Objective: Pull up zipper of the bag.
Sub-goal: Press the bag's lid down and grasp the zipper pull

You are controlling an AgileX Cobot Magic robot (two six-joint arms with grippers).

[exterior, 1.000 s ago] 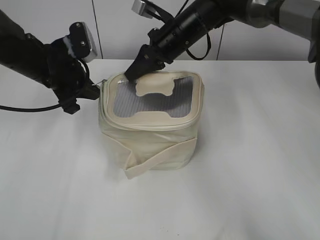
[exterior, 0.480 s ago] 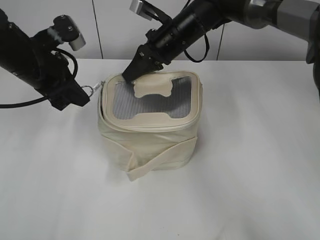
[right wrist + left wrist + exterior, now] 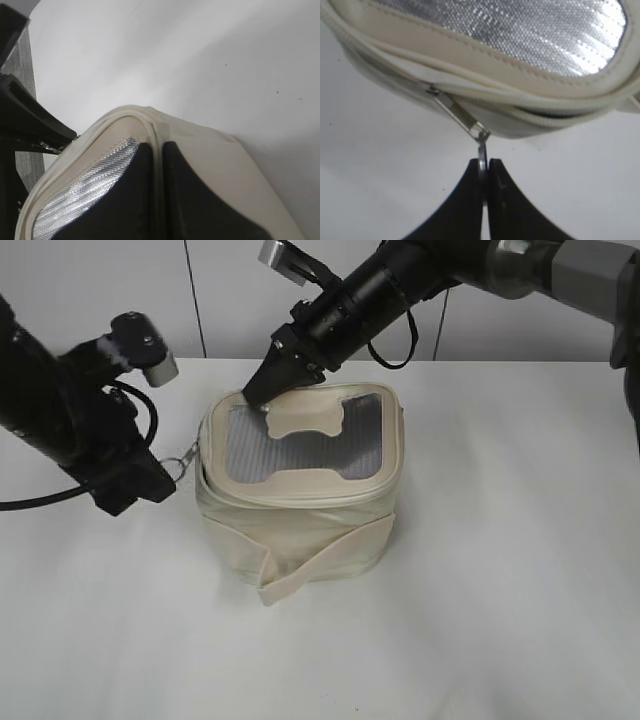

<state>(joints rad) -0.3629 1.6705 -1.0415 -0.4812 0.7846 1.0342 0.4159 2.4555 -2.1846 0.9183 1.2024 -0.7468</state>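
Observation:
The cream bag (image 3: pixel 300 515) stands mid-table, its grey mesh lid (image 3: pixel 300 440) facing up. My left gripper (image 3: pixel 168 474) is at the bag's left side, shut on the zipper's silver ring pull (image 3: pixel 187 454). In the left wrist view the jaws (image 3: pixel 483 166) pinch the ring, and the pull tab (image 3: pixel 461 119) runs taut to the slider (image 3: pixel 432 90) on the cream zipper track (image 3: pixel 545 109). My right gripper (image 3: pixel 260 392) is shut on the lid rim at the bag's back left corner. The right wrist view shows its jaws (image 3: pixel 158 150) clamped on that rim (image 3: pixel 150 120).
The wide cream strap (image 3: pixel 310 565) wraps the bag's body, with a loose end at the front. The white table (image 3: pixel 500 590) surrounds the bag. A white wall panel (image 3: pixel 220 300) stands behind it. The left arm's cable (image 3: pixel 40 502) hangs above the table at the left.
My left gripper moved forward along the bag's left side with the ring pull in it. The right gripper kept its hold on the back rim.

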